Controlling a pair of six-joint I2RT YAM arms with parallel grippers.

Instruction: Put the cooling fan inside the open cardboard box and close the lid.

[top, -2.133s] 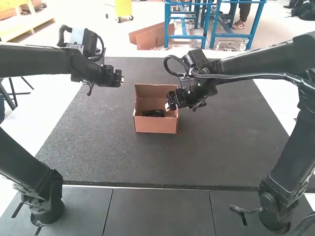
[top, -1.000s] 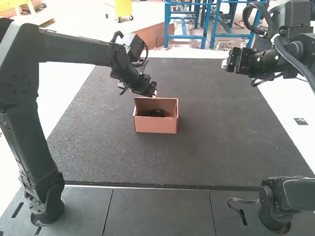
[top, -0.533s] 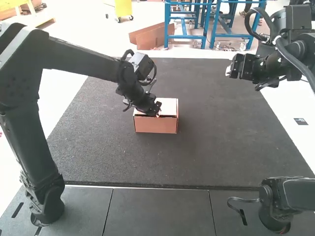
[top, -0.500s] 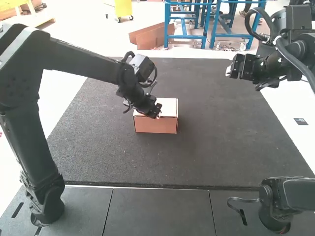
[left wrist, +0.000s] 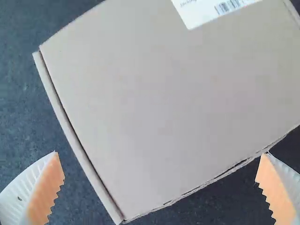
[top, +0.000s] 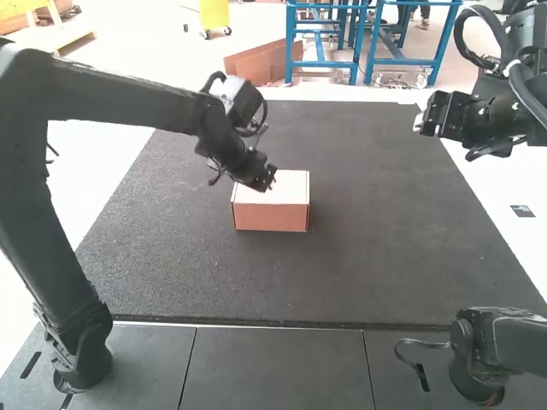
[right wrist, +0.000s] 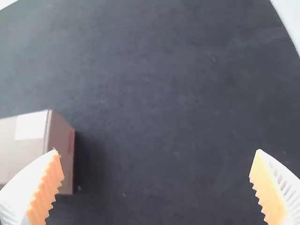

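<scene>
Left wrist view: the left pincer [left wrist: 158,158] gapes wide and empty just above the closed lid [left wrist: 164,93]; if its flap is untucked, it may spring up.

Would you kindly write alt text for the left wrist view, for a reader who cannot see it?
A closed brown cardboard box with a white label on its lid sits on a dark mat, seen from above. The left gripper, white ribbed fingers with orange pads, is open wide above it.
</scene>
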